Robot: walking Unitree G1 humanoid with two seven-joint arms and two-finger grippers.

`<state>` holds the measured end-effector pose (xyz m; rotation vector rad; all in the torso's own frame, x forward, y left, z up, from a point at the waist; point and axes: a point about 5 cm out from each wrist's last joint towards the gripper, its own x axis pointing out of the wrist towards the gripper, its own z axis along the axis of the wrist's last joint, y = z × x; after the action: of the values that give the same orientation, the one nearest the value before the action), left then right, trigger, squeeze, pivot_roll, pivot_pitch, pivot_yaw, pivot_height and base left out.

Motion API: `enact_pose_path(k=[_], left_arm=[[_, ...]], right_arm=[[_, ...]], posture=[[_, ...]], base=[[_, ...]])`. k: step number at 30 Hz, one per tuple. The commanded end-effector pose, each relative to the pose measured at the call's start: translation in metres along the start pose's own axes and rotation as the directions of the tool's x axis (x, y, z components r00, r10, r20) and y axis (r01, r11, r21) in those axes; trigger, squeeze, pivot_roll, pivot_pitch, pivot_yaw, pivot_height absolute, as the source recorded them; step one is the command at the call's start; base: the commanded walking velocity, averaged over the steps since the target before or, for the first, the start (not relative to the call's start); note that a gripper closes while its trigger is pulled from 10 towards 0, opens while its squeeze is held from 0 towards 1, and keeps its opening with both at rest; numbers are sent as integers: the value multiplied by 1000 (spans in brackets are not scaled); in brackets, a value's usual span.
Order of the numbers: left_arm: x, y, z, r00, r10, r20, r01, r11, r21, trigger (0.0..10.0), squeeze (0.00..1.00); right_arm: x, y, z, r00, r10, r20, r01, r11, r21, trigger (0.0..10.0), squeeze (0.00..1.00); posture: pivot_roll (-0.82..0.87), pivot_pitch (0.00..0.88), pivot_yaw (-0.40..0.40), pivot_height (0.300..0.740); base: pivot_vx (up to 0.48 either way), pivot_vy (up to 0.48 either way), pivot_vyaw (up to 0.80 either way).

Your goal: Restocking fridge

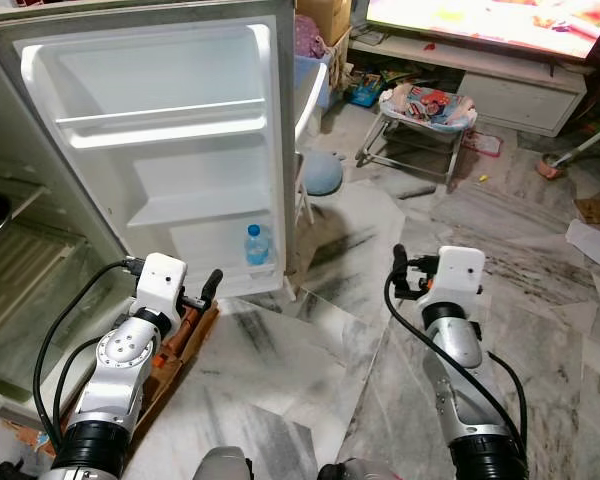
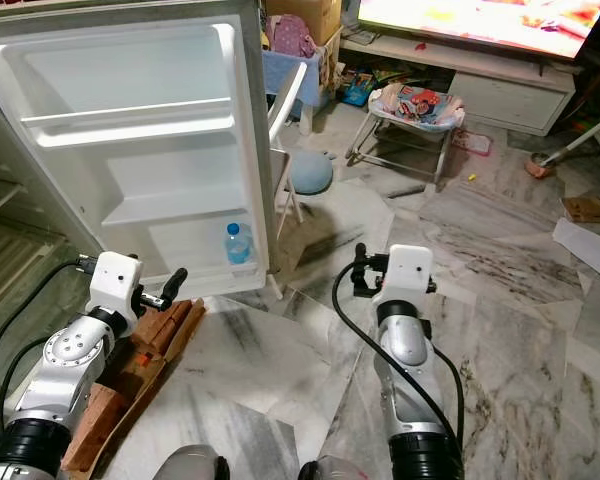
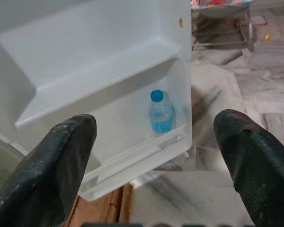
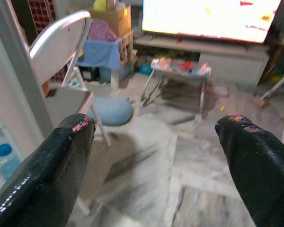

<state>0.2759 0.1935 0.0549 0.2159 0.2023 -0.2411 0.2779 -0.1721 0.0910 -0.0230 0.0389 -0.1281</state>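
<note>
A fridge stands open at the left of the head views, its white door [image 1: 170,150] swung out toward the robot with the upper racks bare and a single water bottle [image 1: 257,244] standing upright at the far right end of the lowest door shelf [image 1: 215,262], blue cap on top and long axis vertical. The left tool [image 1: 202,292] hangs low in front of that door, just under its bottom edge and a little to the left of the bottle, above a stack of reddish bricks and board [image 2: 145,360] on the marble floor [image 1: 310,340]; its forearm is raised and bent at the elbow, pointing ahead and up toward the door, and in the left wrist view its two black fingers [image 3: 57,161] are spread wide with nothing between them, the bottle framed in the gap. Of the two arms this one is plainly the nearer to the door shelf, so any placing or reaching there looks to be its job. Further right, the right tool [image 1: 402,272] is held up over bare floor, well apart from the fridge, fingers likewise splayed wide and empty in its wrist view, facing a folding chair [image 4: 66,52] and a baby bouncer [image 1: 425,108] before the television [image 1: 500,22].
</note>
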Motion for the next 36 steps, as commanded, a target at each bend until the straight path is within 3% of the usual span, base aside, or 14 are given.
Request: enact_pose_path(k=[1,7,12,18,21,30,36], left_arm=[[-4,4,-2,1000,17,1,-17,1000,15,10000,0],[-12,24,-8,994,106,3,-106,994,15,10000,0],[-13,27,-5,992,128,22,-128,991,25,10000,0],[-11,25,-5,991,127,32,-128,992,14,10000,0],[-8,21,-2,992,117,44,-118,993,12,10000,0],[-13,23,-8,990,138,29,-139,990,17,10000,0],[-14,23,-10,991,128,23,-129,991,25,10000,0]], right_arm=[[-3,-3,1,1000,-2,1,2,1000,-17,10000,0],[-11,-14,-4,1000,-20,-12,19,998,-55,10000,0],[-14,-17,-6,1000,-15,-20,13,998,-60,10000,0],[-16,-13,-7,999,14,-29,-15,998,-62,10000,0],[-11,-7,-5,998,56,-22,-58,993,-103,10000,0],[-7,-3,-2,998,61,-13,-62,995,-84,10000,0],[-10,-3,-4,998,56,-17,-57,995,-79,10000,0]], posture=[[50,0,25,740],[44,0,35,740],[39,0,39,740],[43,0,30,740],[53,0,19,740],[71,0,4,740],[65,0,5,740]], base=[[0,0,0],[0,0,0],[0,0,0],[0,0,0],[0,0,0],[0,0,617],[0,-435,0]])
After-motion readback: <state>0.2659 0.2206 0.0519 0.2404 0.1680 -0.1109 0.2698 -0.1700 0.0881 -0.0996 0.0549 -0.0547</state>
